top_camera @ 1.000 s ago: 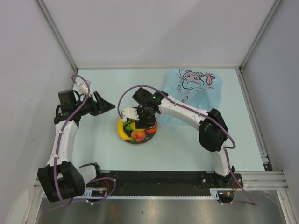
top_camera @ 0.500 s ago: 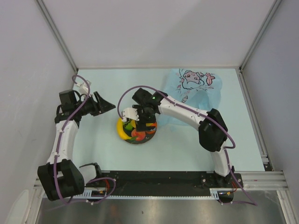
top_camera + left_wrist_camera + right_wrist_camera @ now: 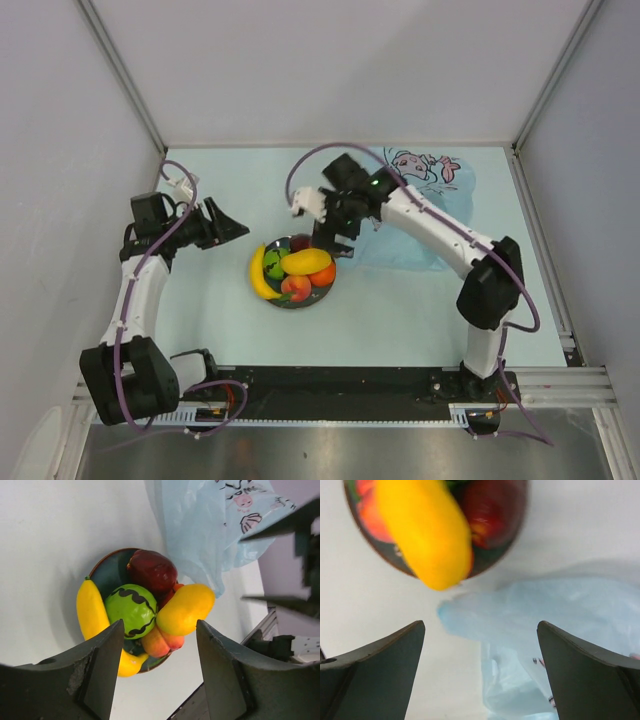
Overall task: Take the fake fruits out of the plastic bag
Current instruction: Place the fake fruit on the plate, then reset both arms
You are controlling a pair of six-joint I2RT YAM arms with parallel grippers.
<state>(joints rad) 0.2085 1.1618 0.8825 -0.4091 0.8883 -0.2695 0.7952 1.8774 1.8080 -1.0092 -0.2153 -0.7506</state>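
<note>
The fake fruits lie heaped on a dark plate (image 3: 288, 301): yellow mango (image 3: 306, 262) on top, banana (image 3: 260, 272), green striped fruit (image 3: 131, 611), dark red apple (image 3: 151, 570), peach (image 3: 161, 642) and orange (image 3: 323, 274). The light blue plastic bag (image 3: 420, 200) lies flat behind and to the right of the plate. My right gripper (image 3: 335, 232) hangs open and empty above the gap between plate and bag (image 3: 560, 630). To the plate's left, my left gripper (image 3: 232, 228) points at the fruits, open and empty.
White enclosure walls stand to the left, right and back. The black and metal base rail (image 3: 340, 385) runs along the near edge.
The right gripper opened wide and drew back from over the plate toward the bag. The mango now lies uncovered on top of the pile. The left arm has barely moved.
</note>
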